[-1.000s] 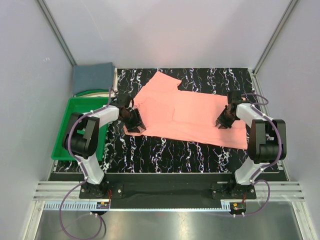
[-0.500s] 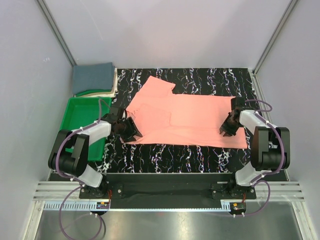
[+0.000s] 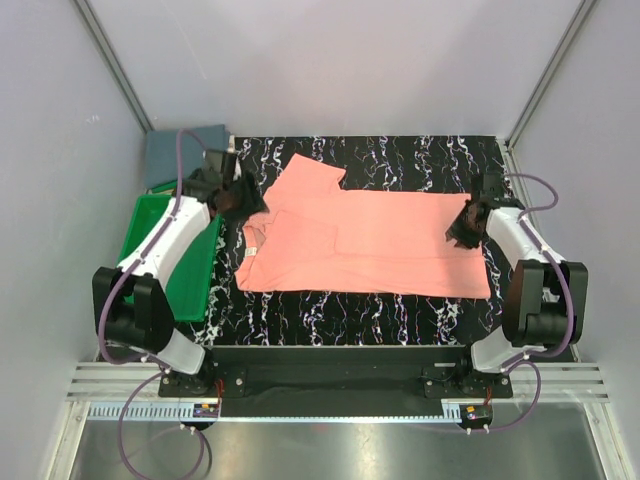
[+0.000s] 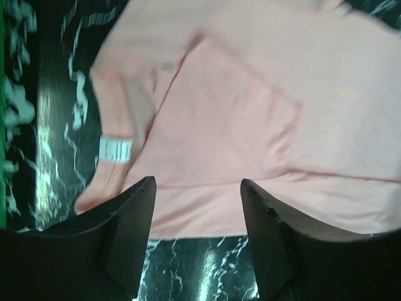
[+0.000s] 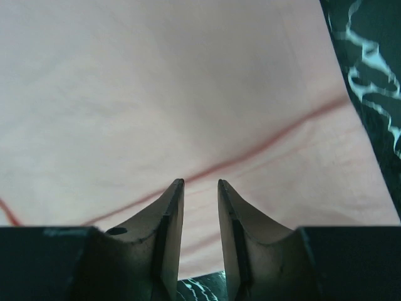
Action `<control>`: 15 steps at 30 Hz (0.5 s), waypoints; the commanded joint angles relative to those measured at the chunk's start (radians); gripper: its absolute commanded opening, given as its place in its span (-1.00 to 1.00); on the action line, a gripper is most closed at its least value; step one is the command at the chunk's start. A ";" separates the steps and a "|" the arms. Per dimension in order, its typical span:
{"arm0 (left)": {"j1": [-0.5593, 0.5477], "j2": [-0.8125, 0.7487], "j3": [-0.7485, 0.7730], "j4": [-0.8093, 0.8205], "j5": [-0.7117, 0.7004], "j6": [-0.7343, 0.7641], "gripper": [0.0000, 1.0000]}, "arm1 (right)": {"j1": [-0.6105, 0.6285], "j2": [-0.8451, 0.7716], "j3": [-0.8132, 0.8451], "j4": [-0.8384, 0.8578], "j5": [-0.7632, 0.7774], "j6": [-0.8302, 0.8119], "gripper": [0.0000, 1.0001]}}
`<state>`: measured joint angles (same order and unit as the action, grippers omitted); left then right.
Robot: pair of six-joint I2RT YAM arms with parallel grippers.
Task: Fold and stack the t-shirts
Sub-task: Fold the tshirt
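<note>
We see the pink t-shirt flat, bench showing beyond its far and near edges. Left gripper spread near collar; right gripper slightly parted over hem.

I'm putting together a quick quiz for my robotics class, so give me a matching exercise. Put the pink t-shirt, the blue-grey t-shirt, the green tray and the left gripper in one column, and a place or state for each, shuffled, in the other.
Column one
1. pink t-shirt
2. blue-grey t-shirt
3. green tray
4. left gripper

Column two
A. folded, in the far left corner
B. open, above the pink shirt's neck end
C. laid out across the middle of the table
D. along the table's left edge

Pairs: 1-C, 2-A, 3-D, 4-B
</note>
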<state>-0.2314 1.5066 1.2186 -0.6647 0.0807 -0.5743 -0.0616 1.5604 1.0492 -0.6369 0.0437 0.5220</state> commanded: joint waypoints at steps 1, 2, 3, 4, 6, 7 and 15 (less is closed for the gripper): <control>0.015 0.088 0.200 -0.009 0.003 0.120 0.23 | -0.006 -0.040 0.141 0.100 0.003 -0.066 -0.28; 0.024 0.148 0.278 -0.007 0.022 0.138 0.22 | -0.006 -0.022 0.175 0.101 -0.010 -0.080 -0.26; 0.044 0.177 0.310 -0.003 0.034 0.145 0.20 | -0.006 0.021 0.208 0.103 -0.019 -0.095 -0.24; 0.055 0.208 0.343 0.004 0.069 0.152 0.20 | -0.006 0.039 0.268 0.102 -0.024 -0.126 -0.22; 0.086 0.306 0.433 0.026 0.112 0.175 0.18 | -0.006 0.102 0.323 0.106 -0.036 -0.166 -0.18; 0.095 0.343 0.467 0.027 0.146 0.182 0.13 | -0.006 0.127 0.378 0.109 -0.072 -0.212 -0.19; 0.110 0.662 0.689 0.024 0.152 0.194 0.10 | -0.084 0.294 0.532 0.171 -0.203 -0.333 -0.10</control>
<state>-0.1192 2.1284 1.8252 -0.6399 0.1898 -0.4034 -0.0937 1.8111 1.5028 -0.4915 -0.1005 0.2577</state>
